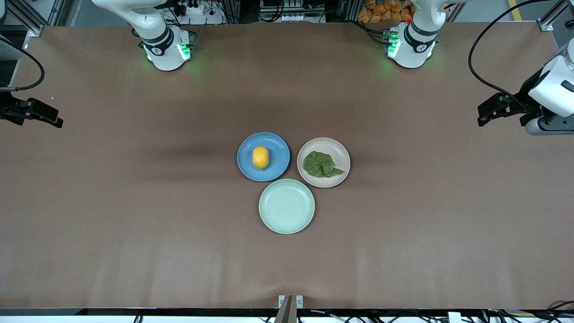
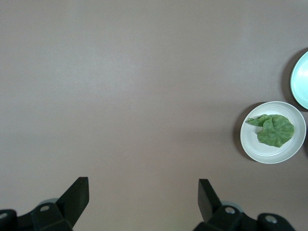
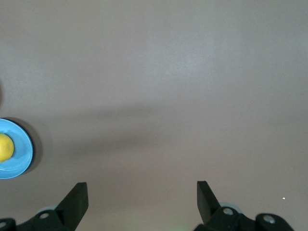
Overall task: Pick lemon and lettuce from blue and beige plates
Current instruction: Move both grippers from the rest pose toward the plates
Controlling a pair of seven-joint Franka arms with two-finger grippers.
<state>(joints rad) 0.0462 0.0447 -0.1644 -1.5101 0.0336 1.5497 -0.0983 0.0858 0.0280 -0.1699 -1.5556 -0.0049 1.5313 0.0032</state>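
A small yellow lemon [image 1: 260, 157] lies on the blue plate [image 1: 279, 148] in the middle of the table. A crinkled dark-green lettuce leaf [image 1: 320, 164] lies flat on the beige plate [image 1: 337, 151] beside it, toward the left arm's end. My left gripper [image 1: 480, 119] is open and empty over bare table at its own end; its wrist view shows the lettuce [image 2: 273, 129] on the beige plate [image 2: 288, 150] well away from the gripper [image 2: 143, 185]. My right gripper [image 1: 59, 122] is open and empty at its end. Its wrist view [image 3: 142, 187] shows the lemon [image 3: 4, 147] and blue plate [image 3: 21, 155] at the frame edge.
A pale mint-green plate [image 1: 286, 206] with nothing on it sits close to both other plates, nearer to the front camera; its rim shows in the left wrist view [image 2: 301, 79]. The brown table [image 1: 134, 215] stretches wide around the plates. The arm bases stand along the table's edge farthest from the front camera.
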